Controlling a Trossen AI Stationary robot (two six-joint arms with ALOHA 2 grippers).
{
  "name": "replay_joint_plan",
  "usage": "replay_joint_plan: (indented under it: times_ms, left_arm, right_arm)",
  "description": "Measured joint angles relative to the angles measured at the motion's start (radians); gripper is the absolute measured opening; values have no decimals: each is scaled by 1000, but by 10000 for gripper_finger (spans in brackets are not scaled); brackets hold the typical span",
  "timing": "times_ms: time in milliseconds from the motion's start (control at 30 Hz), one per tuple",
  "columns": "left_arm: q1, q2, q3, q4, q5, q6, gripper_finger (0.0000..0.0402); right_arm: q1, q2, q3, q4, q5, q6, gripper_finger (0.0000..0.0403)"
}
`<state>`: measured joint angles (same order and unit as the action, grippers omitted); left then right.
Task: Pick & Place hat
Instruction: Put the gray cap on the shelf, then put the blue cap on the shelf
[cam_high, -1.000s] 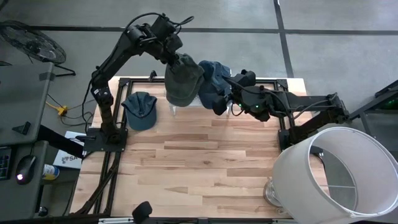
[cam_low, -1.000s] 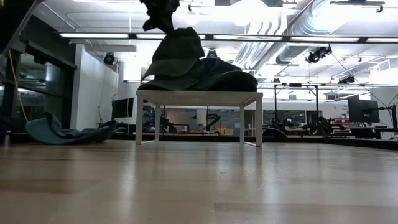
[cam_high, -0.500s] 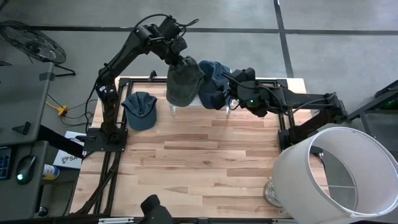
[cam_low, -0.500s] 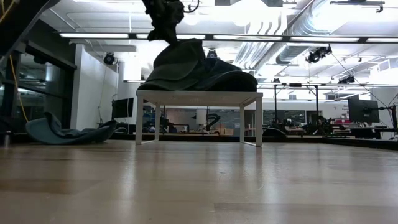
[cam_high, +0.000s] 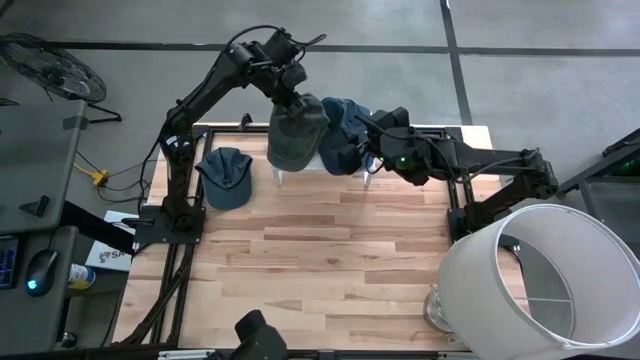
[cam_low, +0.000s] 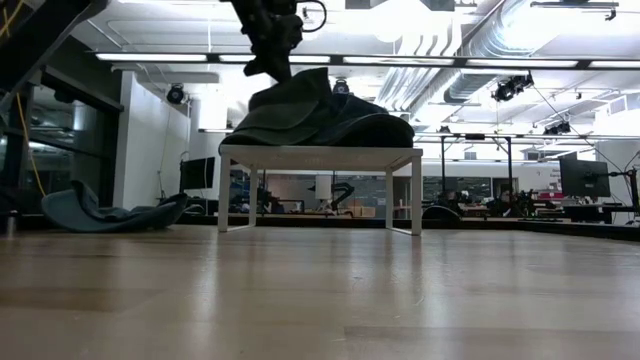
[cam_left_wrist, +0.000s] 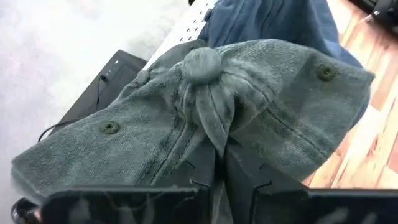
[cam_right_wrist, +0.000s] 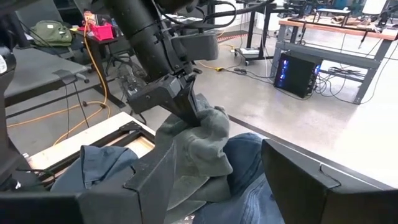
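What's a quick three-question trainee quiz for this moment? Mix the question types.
1. True or false: the left gripper pinches the green cap.
2. How many caps show in the high view?
3. The right gripper is: A open; B clamped on a hat; C out of view.

Key: 1 true. 2 three: the green cap, a blue cap on the white stand, and a second blue cap on the wooden table. 3 A.

Three hats: green hat (cam_high: 296, 138), blue hat (cam_high: 343, 135), teal hat (cam_high: 226, 176), one white stand (cam_low: 320, 156), two arms
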<state>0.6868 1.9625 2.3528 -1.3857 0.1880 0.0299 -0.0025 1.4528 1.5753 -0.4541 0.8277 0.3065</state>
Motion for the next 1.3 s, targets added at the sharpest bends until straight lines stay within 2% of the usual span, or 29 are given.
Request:
replay_joint_plan:
  times_ms: [133,433,567,767,1067,1300]
  left_arm:
    - [0,-6,0,9,4,6,53]
    - [0,-33,3,22,1,17,155]
    - [0,-53,3,31,-26,16,185]
    - [0,-101,3,44,-94,15,188]
    - [0,-222,3,35,-249,15,186]
    - [0,-311,3,-26,-309,17,186]
  right_arm:
    - [0,0,0,-2,-1,0,227]
    - [-4,0,0,-13,-19,1,228]
    - [-5,0,0,-13,-21,0,229]
    - [-5,0,0,-13,-26,0,228]
    - [-5,0,0,-9,-30,5,228]
    - [-4,-1,0,1,-53,5,228]
